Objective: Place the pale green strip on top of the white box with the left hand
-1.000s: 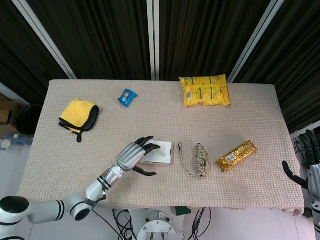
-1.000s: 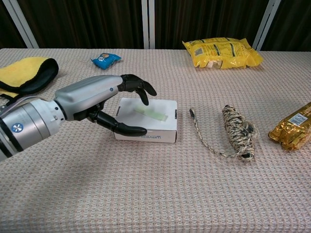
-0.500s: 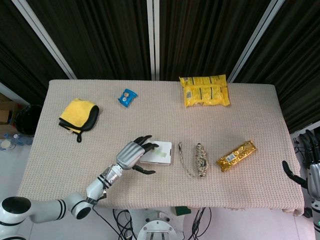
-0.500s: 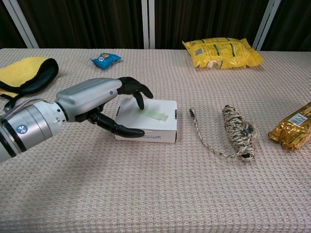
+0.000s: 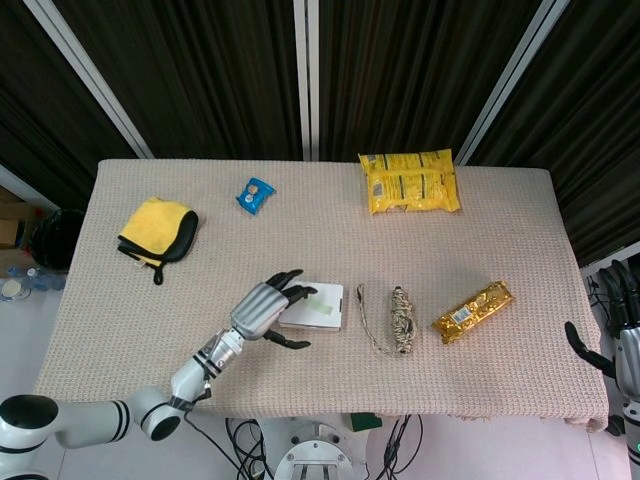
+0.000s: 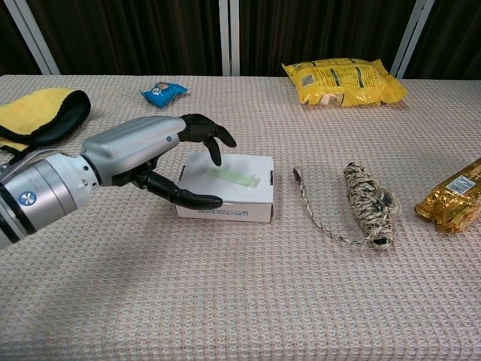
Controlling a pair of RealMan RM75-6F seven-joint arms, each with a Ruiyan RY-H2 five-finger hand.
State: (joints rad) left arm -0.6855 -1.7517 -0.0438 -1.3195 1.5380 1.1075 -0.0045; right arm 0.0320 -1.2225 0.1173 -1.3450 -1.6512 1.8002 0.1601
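The white box (image 6: 239, 186) (image 5: 320, 300) lies flat on the table near its front middle. The pale green strip (image 6: 237, 177) (image 5: 322, 309) lies on the box's top, toward its right side. My left hand (image 6: 146, 158) (image 5: 262, 312) hovers over the box's left end, fingers spread and curved, thumb low in front of the box, holding nothing. The strip is apart from the fingertips. My right hand (image 5: 622, 330) hangs beyond the table's right edge, seen only in the head view, fingers apart and empty.
A coiled rope (image 6: 366, 197) lies right of the box, a gold packet (image 6: 452, 197) further right. A yellow snack bag (image 6: 344, 81) and a small blue packet (image 6: 162, 92) sit at the back. A yellow-and-black cloth (image 6: 41, 113) lies at the far left.
My left hand has drawn back slightly to the left, away from the strip. The strip stays on the box. The right hand has not moved.
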